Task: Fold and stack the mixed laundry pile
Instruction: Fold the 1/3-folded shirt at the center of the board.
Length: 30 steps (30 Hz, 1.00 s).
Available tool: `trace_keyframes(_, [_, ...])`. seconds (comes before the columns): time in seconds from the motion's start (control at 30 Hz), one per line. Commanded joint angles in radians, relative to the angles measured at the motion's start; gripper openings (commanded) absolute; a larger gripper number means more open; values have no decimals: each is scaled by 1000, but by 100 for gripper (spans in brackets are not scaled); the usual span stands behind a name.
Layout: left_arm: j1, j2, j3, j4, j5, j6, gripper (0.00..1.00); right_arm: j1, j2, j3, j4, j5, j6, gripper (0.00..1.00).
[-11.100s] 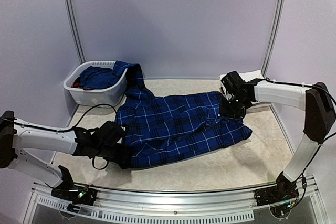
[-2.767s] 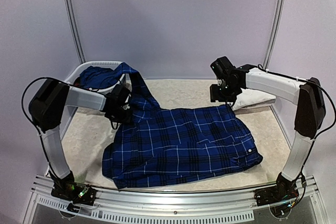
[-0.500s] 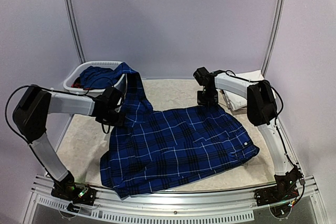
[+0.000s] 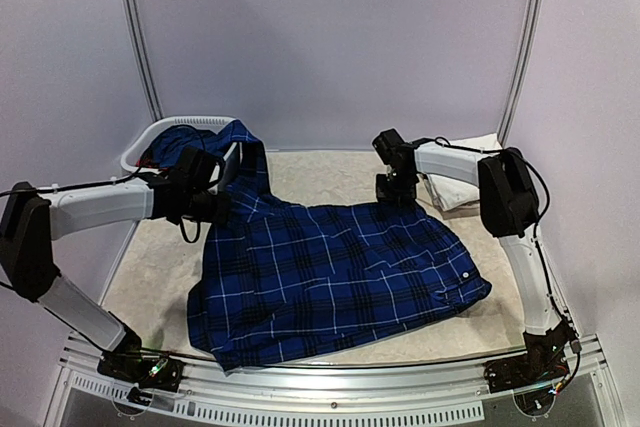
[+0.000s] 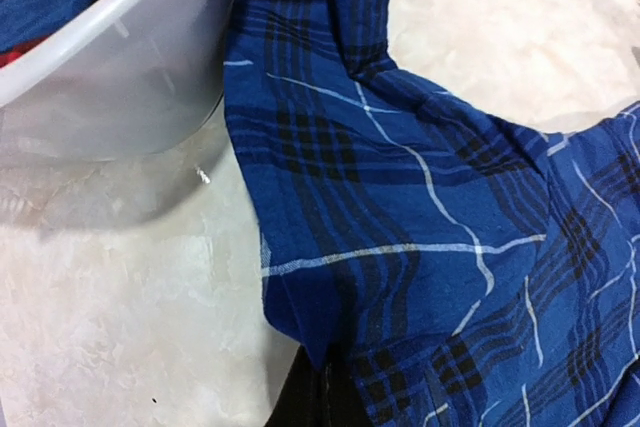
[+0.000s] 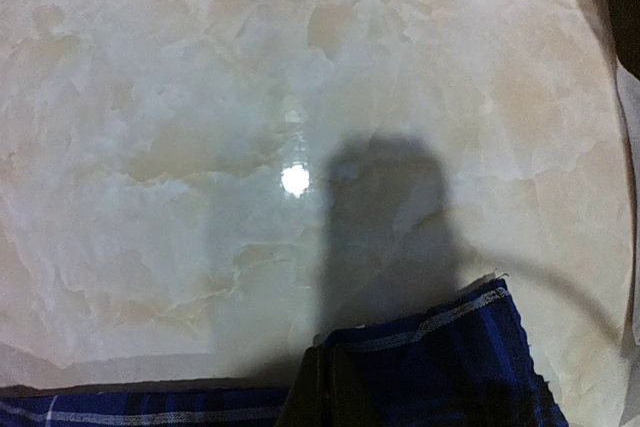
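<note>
The navy plaid shirt (image 4: 330,272) lies spread on the table, one sleeve trailing up over the rim of the white basket (image 4: 150,142). My left gripper (image 4: 215,209) is shut on the shirt's left edge beside the basket; in the left wrist view the cloth (image 5: 420,207) bunches into the closed jaws (image 5: 325,387). My right gripper (image 4: 392,195) is shut on the shirt's far hem; that hem shows in the right wrist view (image 6: 440,357). A solid blue piece (image 4: 180,145) and a bit of red (image 4: 146,159) lie in the basket. White folded cloth (image 4: 455,187) lies at the far right.
The basket wall (image 5: 110,67) stands close to my left gripper. The marble tabletop (image 6: 200,147) stretches beyond the shirt's far hem. A metal rail (image 4: 330,387) runs along the near edge. Purple walls close in the back and sides.
The left gripper has pulled the shirt's left edge further left and toward the basket. The right gripper has moved down and closed on the far hem.
</note>
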Motion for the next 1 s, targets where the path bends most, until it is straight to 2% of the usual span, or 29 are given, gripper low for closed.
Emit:
trace_keyframes(0.0, [-31, -19, -36, -8, -20, 17, 0, -4, -102, -68, 81, -44, -16, 0])
trace_keyframes(0.3, [-117, -91, -99, -10, -82, 8, 0, -4, -315, -355, 222, -41, -37, 0])
trace_keyframes(0.67, [-209, -243, -153, -92, -187, -27, 0, -3, -471, -539, 263, -4, -22, 0])
trace_keyframes(0.97, [-258, -319, -199, -123, -186, -57, 0, 14, -623, -679, 283, 30, -12, 0])
